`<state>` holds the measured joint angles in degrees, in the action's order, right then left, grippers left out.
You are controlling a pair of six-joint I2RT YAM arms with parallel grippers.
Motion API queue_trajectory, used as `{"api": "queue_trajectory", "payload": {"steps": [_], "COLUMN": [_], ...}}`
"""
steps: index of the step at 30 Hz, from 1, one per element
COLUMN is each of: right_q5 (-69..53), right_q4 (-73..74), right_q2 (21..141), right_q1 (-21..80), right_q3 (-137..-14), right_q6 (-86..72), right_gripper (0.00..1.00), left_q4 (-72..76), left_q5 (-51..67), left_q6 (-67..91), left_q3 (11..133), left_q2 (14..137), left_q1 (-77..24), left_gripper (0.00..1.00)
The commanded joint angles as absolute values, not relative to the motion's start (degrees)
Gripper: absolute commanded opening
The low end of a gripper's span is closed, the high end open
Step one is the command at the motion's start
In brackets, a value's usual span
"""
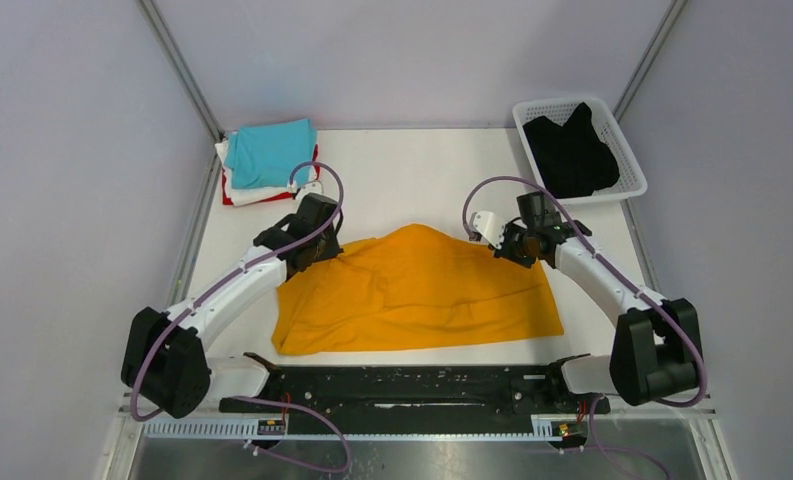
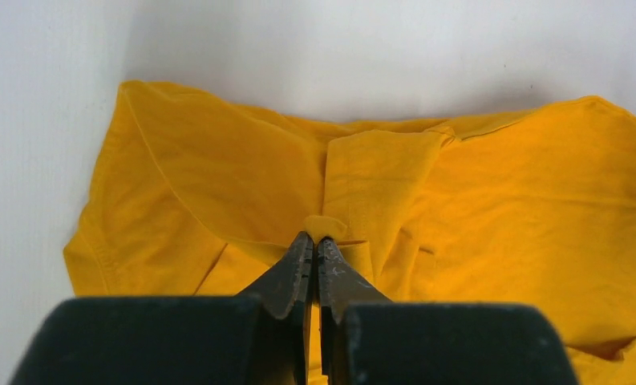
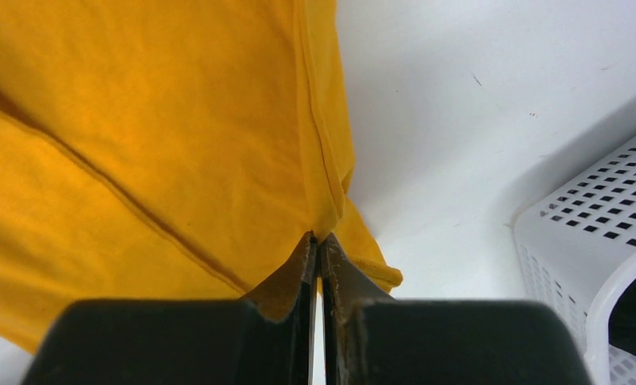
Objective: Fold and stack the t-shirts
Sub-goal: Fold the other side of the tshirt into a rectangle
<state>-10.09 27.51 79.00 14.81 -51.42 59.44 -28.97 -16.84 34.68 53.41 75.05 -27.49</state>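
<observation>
Your left tool (image 2: pixel 314 241) has its jaws pressed together on a small fold of the orange-yellow t-shirt (image 1: pixel 417 290). In the left wrist view, a little bump of cloth sits just at the tips. Beyond this tool the shirt spreads out to both sides, with a folded strip running away from the tips.

Your right tool (image 3: pixel 316 239) is also closed and pinches the shirt at a stitched edge, which runs straight away from its tips. Most of the cloth lies to the left of this tool, and the bare white bench (image 1: pixel 412 170) lies to its right.

From above, the orange-yellow t-shirt lies on the bench between your two tools and reaches from them toward the arm bases. Its far edge rises to a hump between the tools. It looks wrinkled and not yet folded flat.

Beyond your left tool, at the far left corner, you have a small stack. The turquoise t-shirt (image 1: pixel 269 152) is on top, the white t-shirt (image 1: pixel 229 178) is under it, and the red t-shirt (image 1: pixel 240 200) shows only as a thin edge at the bottom.

Beyond your right tool and to its right stands the white basket (image 1: pixel 627 150), with the black t-shirt (image 1: pixel 570 155) crumpled inside it.
</observation>
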Motion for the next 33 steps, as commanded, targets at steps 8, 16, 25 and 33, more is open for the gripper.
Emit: {"api": "queue_trajectory", "payload": {"steps": [8, 16, 25, 33], "right_q5": [-4.73, 4.39, 12.94, 12.38], "right_q4": [28.27, 29.56, 29.55, 34.21], "right_q2": [69.09, 68.18, 68.58, 56.24], "right_q1": [16.24, 19.51, 22.00, 25.32], "right_q3": [-44.36, -41.98, -38.98, -38.29], "right_q6": [58.31, 54.66, 50.52, 41.53], "right_gripper": [0.03, 0.09, 0.29, 0.99], "left_q4": [-31.83, -34.55, -38.66, -42.67], "left_q5": [-20.98, -20.05, -17.46, -6.28], "left_q6": [41.30, 45.58, 50.48, 53.48], "left_q3": [43.26, 37.71, 33.12, 28.18], "left_q2": [57.87, 50.62, 46.26, 37.41], "left_q1": [-30.96, -32.82, -34.66, -39.81], "left_gripper": [0.00, 0.00, 0.02, 0.41]}}
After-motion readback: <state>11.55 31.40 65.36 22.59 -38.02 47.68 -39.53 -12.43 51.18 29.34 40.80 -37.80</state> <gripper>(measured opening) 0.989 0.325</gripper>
